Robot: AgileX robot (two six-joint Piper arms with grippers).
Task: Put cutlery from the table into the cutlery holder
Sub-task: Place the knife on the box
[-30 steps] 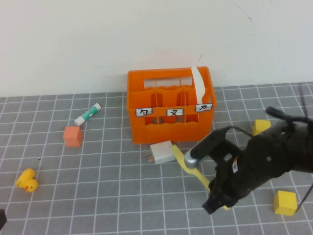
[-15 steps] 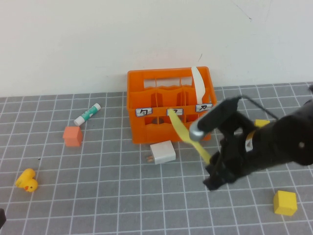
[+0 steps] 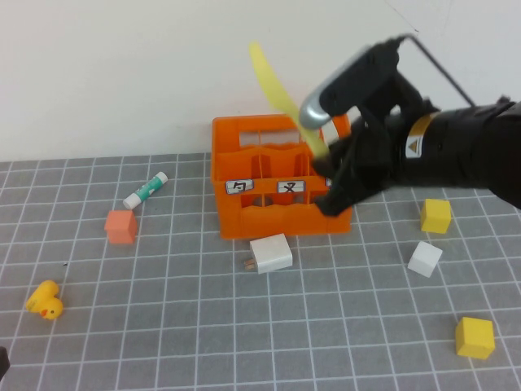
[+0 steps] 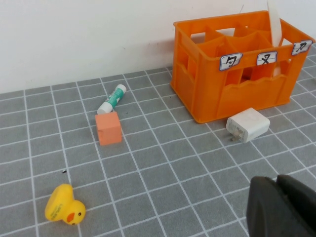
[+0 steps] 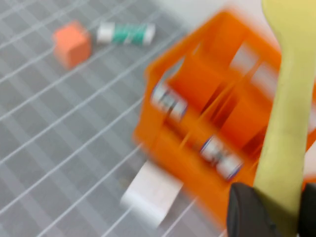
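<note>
The right gripper [image 3: 330,175], jaws closed on the flat yellow plastic knife [image 3: 281,94], holds it aloft before the orange slotted plastic crate [image 3: 260,204]. The white plastic knife [image 4: 274,19] already stands in an end compartment; the yellow one remains to insert. The left gripper [image 4: 281,207], shut and empty, hovers over the grey gridded table [image 3: 163,326].

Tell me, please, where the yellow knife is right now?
In the high view, the yellow knife is held aloft by the right tool, above the orange crate.

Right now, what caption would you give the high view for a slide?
Right gripper lifts the yellow knife above the orange cutlery holder; left gripper stays parked, shut.
</note>
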